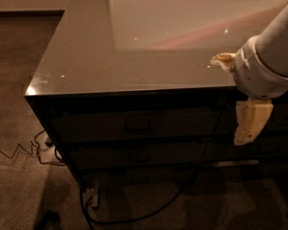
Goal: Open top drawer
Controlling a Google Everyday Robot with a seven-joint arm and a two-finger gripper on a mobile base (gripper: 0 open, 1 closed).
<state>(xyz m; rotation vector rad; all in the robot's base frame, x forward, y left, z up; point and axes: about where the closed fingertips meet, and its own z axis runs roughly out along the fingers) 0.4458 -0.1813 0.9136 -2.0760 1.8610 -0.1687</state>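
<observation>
Glossy countertop (81,56), carpet floor (14,80); top drawer (96,126) shut; jaws hang at right.

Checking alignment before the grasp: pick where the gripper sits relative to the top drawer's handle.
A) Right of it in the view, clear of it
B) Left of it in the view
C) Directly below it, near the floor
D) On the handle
A: the gripper hangs far to the view's right of the handle at the centre of the top drawer, not touching it.
</observation>
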